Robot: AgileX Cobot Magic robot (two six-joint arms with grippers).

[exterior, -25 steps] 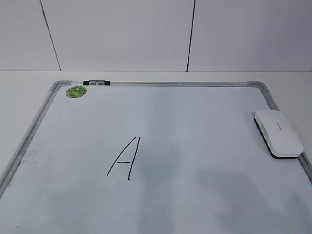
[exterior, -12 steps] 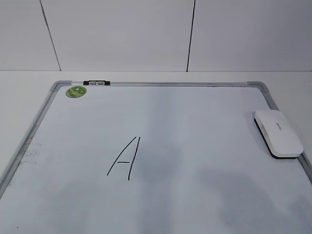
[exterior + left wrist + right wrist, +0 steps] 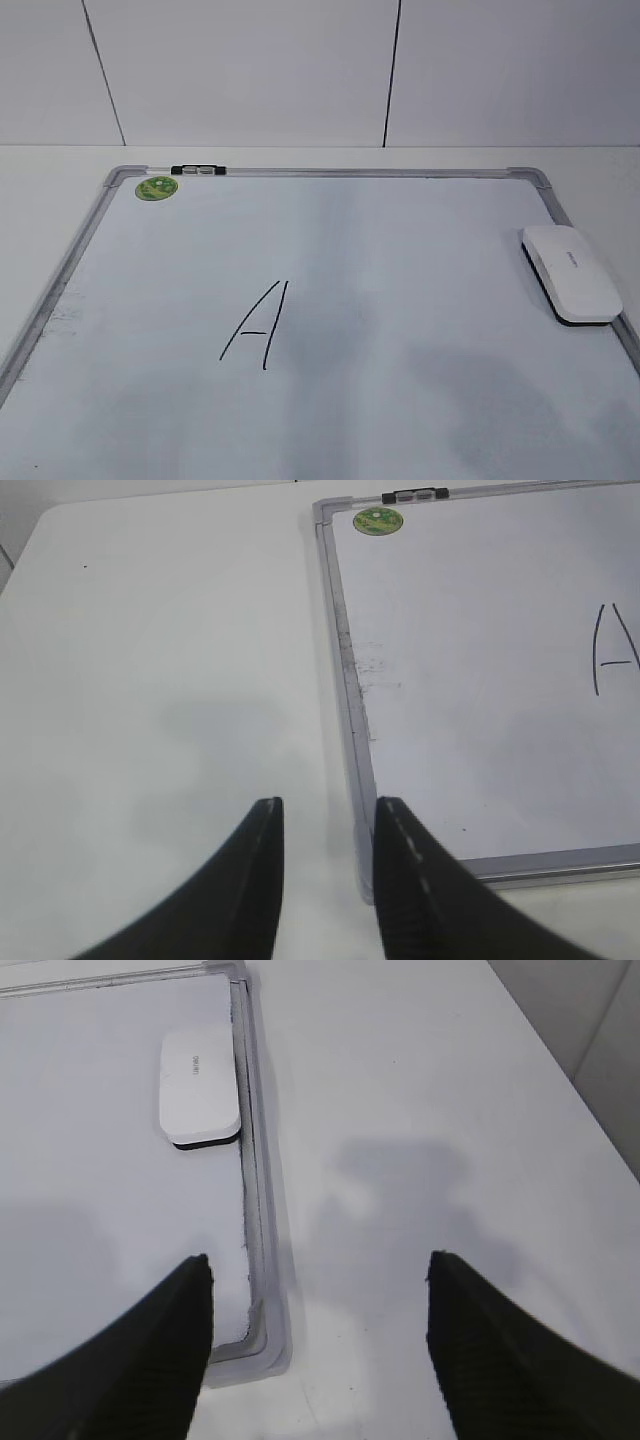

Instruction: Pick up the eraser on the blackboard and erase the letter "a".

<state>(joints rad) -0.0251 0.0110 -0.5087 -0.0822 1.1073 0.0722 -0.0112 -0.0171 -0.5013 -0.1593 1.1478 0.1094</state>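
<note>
The blackboard (image 3: 400, 250) lies flat on the white table. The white eraser (image 3: 570, 272) rests on it by the right frame edge, felt side down. A tall capital "A" (image 3: 258, 325) is drawn near the board's middle; the letter "a" to erase is this one. Neither gripper appears in the exterior view. My left gripper (image 3: 330, 805) is open with a narrow gap, empty, above the board's near left corner (image 3: 362, 880). My right gripper (image 3: 318, 1258) is wide open and empty over the near right corner (image 3: 262, 1345), well short of the eraser (image 3: 198, 1085).
A round green sticker (image 3: 157, 187) and a small black-and-silver clip (image 3: 198, 170) sit at the board's far left corner. Bare white table (image 3: 150, 680) lies left of the board and more of it (image 3: 420, 1110) lies to the right. A panelled wall (image 3: 300, 70) stands behind.
</note>
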